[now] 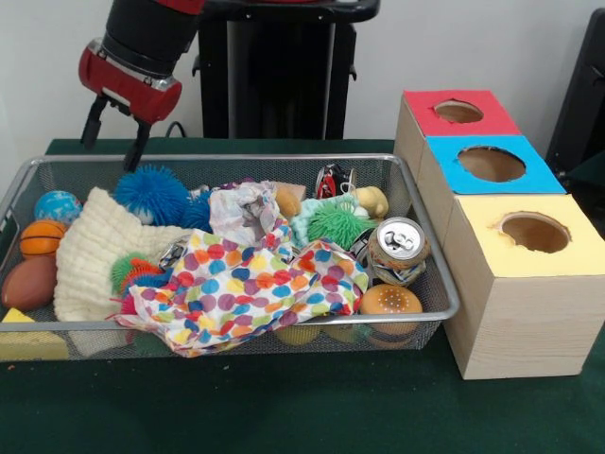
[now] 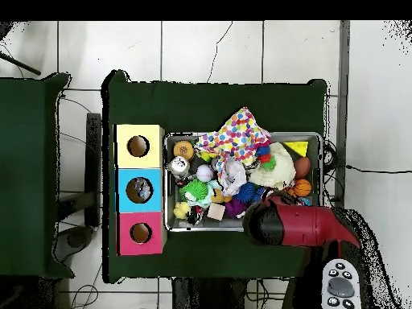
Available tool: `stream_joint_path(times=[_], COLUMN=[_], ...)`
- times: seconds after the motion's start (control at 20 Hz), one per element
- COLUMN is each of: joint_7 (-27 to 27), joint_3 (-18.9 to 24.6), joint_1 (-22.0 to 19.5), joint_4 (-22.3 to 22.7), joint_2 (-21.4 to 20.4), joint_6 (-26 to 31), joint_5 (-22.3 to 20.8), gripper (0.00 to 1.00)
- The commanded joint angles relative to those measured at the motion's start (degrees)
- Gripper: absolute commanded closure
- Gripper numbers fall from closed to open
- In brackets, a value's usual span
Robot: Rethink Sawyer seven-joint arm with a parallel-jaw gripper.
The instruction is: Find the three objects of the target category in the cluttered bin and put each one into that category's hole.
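Fingers (image 1: 92, 121) spread and empty, the gripper (image 1: 114, 133) hangs over the bin's (image 1: 435, 284) far left corner, just above a blue spiky ball (image 1: 151, 194). A dotted cloth (image 1: 248, 293) lies over the clutter. Right stand red (image 1: 458, 113), blue (image 1: 490, 164) and yellow (image 1: 531, 232) holes

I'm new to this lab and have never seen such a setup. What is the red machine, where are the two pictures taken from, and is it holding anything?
The red and black machine is a robot arm; its gripper hangs open and empty over the wire bin. One picture looks across the table at the robot, the other straight down from above. The bin holds clutter: a polka-dot cloth, a blue spiky ball, a drink can, a toy burger, a small basketball. Beside it stand three boxes with holes, topped red, blue and yellow.
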Motion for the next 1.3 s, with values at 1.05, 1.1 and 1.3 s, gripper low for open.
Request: stream_joint_path(times=[1.05, 1.1, 1.3], joint_7=[0.6, 0.7, 1.0], joint_3=[17.1, 17.5, 19.1], joint_1=[-9.6, -10.0, -12.0], joint_4=[7.9, 8.0, 8.2], joint_2=[5.8, 6.1, 7.1], joint_6=[-11.4, -12.0, -14.3], joint_5=[-5.4, -5.5, -5.8], gripper=[0.0, 0.0, 0.0])
